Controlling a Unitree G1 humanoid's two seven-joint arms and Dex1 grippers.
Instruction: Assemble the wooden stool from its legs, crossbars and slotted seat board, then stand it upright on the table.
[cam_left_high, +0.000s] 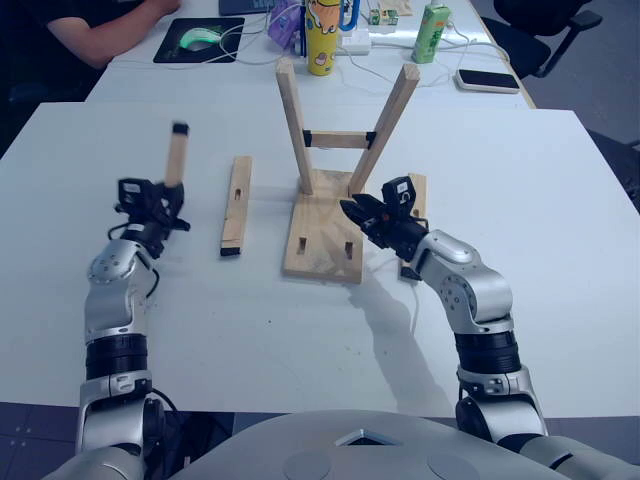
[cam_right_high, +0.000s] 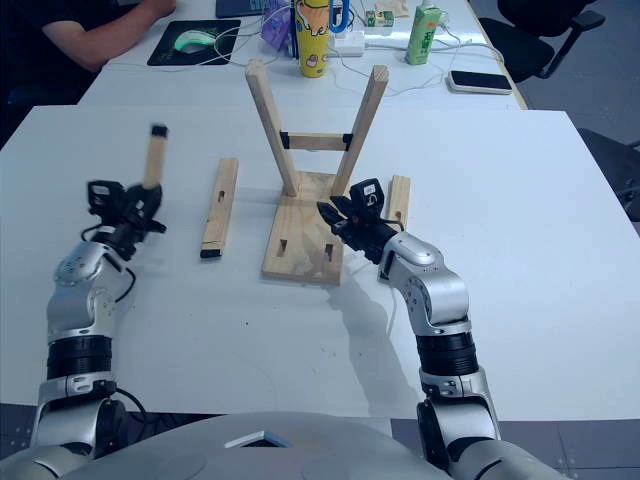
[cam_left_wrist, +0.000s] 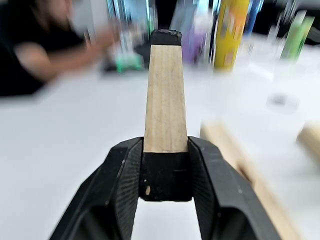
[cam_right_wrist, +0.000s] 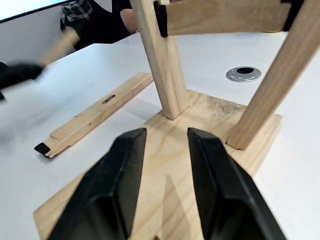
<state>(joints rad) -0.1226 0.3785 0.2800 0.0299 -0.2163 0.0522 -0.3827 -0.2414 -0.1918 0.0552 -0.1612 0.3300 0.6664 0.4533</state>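
Head stereo overlooks table (cam_left_high: 500, 330); wrist cameras close.

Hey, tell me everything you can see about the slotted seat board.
The seat board is a pale, rectangular wooden slab lying flat on the white table. Two legs stand slanted at its far end, joined by a crossbar; two near slots sit empty. The right end effector hangs open over its right side; it does not touch the board. Another wooden piece lies just right of it.

No legible text; print on yellow cup (cam_left_high: 322, 40), green carton (cam_left_high: 431, 32) too small to read.
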